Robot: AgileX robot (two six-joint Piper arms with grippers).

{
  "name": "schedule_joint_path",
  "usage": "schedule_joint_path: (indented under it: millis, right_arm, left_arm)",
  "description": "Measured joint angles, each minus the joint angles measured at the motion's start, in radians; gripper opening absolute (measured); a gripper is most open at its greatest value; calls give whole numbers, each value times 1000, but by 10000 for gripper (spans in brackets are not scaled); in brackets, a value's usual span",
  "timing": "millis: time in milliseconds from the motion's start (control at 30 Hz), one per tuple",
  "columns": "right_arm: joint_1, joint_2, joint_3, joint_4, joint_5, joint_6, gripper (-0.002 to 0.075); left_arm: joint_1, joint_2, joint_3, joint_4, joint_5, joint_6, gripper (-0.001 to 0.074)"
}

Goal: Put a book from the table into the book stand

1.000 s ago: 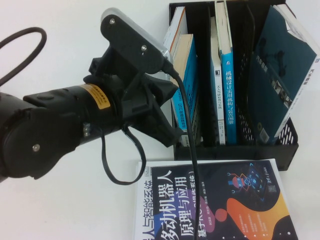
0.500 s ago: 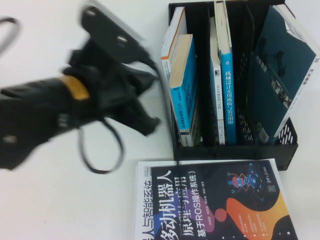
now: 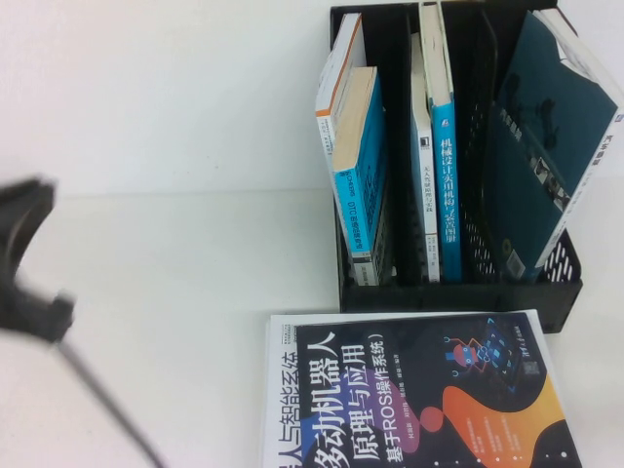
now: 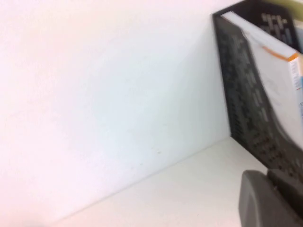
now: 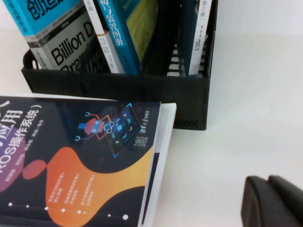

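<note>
The book [image 3: 446, 185], with a teal spine and a pale yellow-green cover, stands upright in a middle slot of the black mesh book stand [image 3: 458, 292]. Its cover also shows in the right wrist view [image 5: 143, 20]. My left gripper [image 4: 267, 184] is shut and empty, high over the white table [image 3: 175, 292], left of the stand [image 4: 246, 94]. In the high view the left arm is only a dark blur at the left edge [image 3: 29, 283]. My right gripper [image 5: 268, 187] is shut and empty over the table, to the front right of the stand [image 5: 118, 87]; it is out of the high view.
A black book with orange-purple robot art [image 3: 419, 400] lies flat just in front of the stand, also in the right wrist view [image 5: 80, 161]. A blue book with tan pages [image 3: 361, 156] fills the left slot. A large teal book [image 3: 546, 136] leans in the right slot.
My left arm has swung away from the stand's left slot, left and toward the near edge, until it is almost out of the high view. The books have not moved.
</note>
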Motion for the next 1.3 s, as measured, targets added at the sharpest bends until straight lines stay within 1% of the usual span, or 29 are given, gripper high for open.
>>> schedule_joint_path:
  millis: [133,233,400,467,600,733,833,1000,1067,1200,1300]
  right_arm:
    - [0,0,0,0,0,0,8]
    - [0,0,0,0,0,0,8]
    - [0,0,0,0,0,0,8]
    - [0,0,0,0,0,0,8]
    - [0,0,0,0,0,0,8]
    - [0,0,0,0,0,0,8]
    - [0,0,0,0,0,0,8]
    - [0,0,0,0,0,0,8]
    - [0,0,0,0,0,0,8]
    - [0,0,0,2,0,0,8]
    - [0,0,0,2,0,0,8]
  left_arm:
    - [23,-157,245,-41,-165,-13,-2]
    - [53,-267,406,-94,-256,-13,-2]
    - [112,-398,587,-148,-317,-17,-2]
    - [153,-436,611,-154,-290,-19,-2]
    - [240,-501,605,-159,-199,-25,-2]
    - [297,-530,593,-155,-174,-29,-2]
    - [303,-530,588,-159,-149,-29,-2]
    - [305,-530,588,-166,-12,-30,-2]
    - [305,-530,588,-172,15,-31,-2]
    - [305,-552,621,-175,11,-31,-2]
    - [307,-622,695,-211,-30,-31,-2]
